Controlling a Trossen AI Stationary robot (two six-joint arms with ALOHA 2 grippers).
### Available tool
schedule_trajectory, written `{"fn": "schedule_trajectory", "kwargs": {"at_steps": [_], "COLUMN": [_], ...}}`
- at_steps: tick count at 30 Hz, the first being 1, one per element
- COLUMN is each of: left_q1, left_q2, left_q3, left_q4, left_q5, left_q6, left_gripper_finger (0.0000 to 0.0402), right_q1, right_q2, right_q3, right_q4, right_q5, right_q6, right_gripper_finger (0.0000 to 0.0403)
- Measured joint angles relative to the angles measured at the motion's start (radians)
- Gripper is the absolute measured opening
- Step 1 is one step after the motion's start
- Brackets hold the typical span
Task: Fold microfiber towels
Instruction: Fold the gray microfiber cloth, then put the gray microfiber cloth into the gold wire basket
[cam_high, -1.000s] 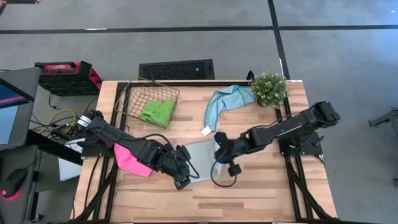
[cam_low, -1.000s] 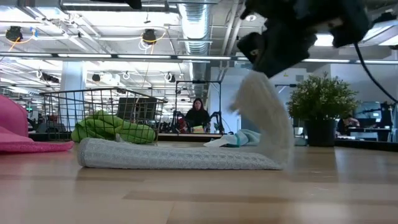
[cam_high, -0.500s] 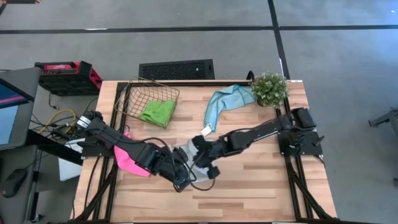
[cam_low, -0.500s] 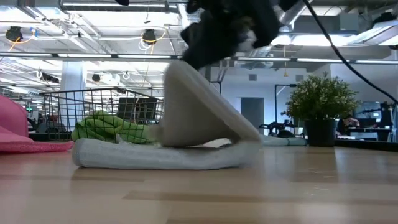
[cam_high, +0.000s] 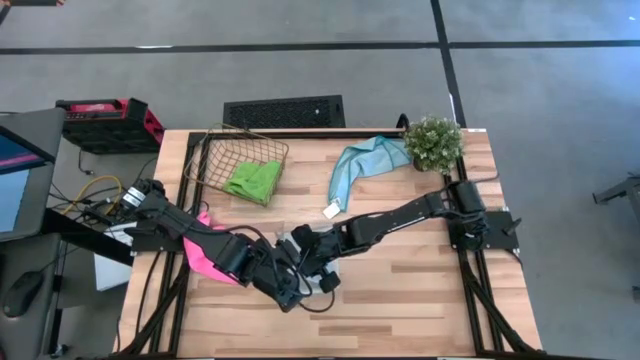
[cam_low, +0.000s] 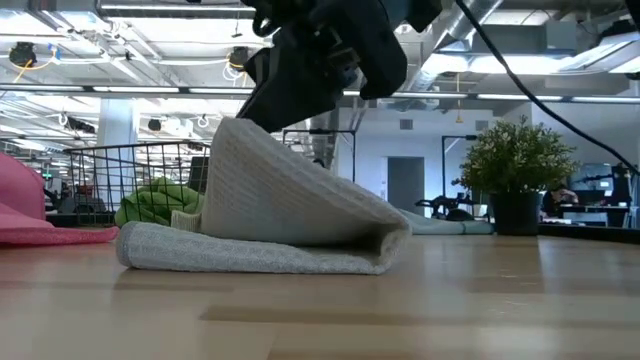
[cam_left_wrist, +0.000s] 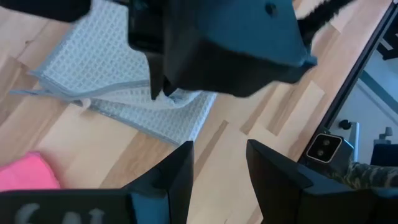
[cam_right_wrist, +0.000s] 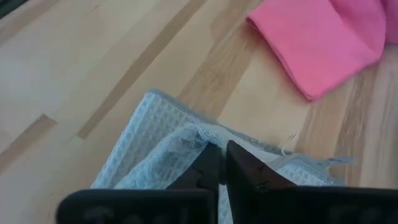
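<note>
The pale grey towel lies doubled over at mid-table, its fold toward the table's right. Its lower layer is flat on the wood. My right gripper, reaching in from the right, is shut on the raised upper layer. My left gripper hovers open just nearer and left of the towel, with nothing between its fingers. The hot pink towel lies at the left. The green towel sits in a wire basket. The teal-blue towel lies at the back. My right gripper pinches the grey towel's free edge between its two fingertips, slanting down from the table's right. I cannot tell whether it holds one layer or several. The upper layer slopes up from the fold to the held edge, above the lower layer.
The wire basket stands at the back left and a small potted plant at the back right corner. Bare wood lies along the near edge and to the right of the towel.
My right gripper has swept toward the table's left and slightly down, carrying the grey towel's right edge up and over. The towel, which stood up at its right end, is now folded over itself. Its lower layer has stayed in place.
</note>
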Motion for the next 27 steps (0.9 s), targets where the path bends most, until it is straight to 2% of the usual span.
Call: {"fn": "schedule_trajectory", "kwargs": {"at_steps": [12,18,23,27], "left_q1": [-0.002,-0.004,-0.04,-0.094], "left_q2": [0.0,0.0,0.0,0.003], "left_q3": [0.0,0.0,0.0,-0.012], "left_q4": [0.001,0.001,-0.001,-0.022], "left_q5": [0.001,-0.004,-0.015,-0.039], "left_q6": [-0.031,-0.066,-0.132,-0.285], "left_gripper_finger": [0.014,0.014,0.014,0.014], "right_q1": [0.01,0.024,0.015,-0.004], "right_q2": [-0.002,-0.02,-0.077,-0.147], "right_q3": [0.001,0.0,0.0,0.0], "right_q4": [-0.027,-0.073,-0.214,-0.397], "right_q5": [0.0,0.046,0.044,0.043], "right_q6": [0.031,0.043,0.168,0.253], "right_gripper_finger": [0.0157,0.0228,0.0246,0.0244]}}
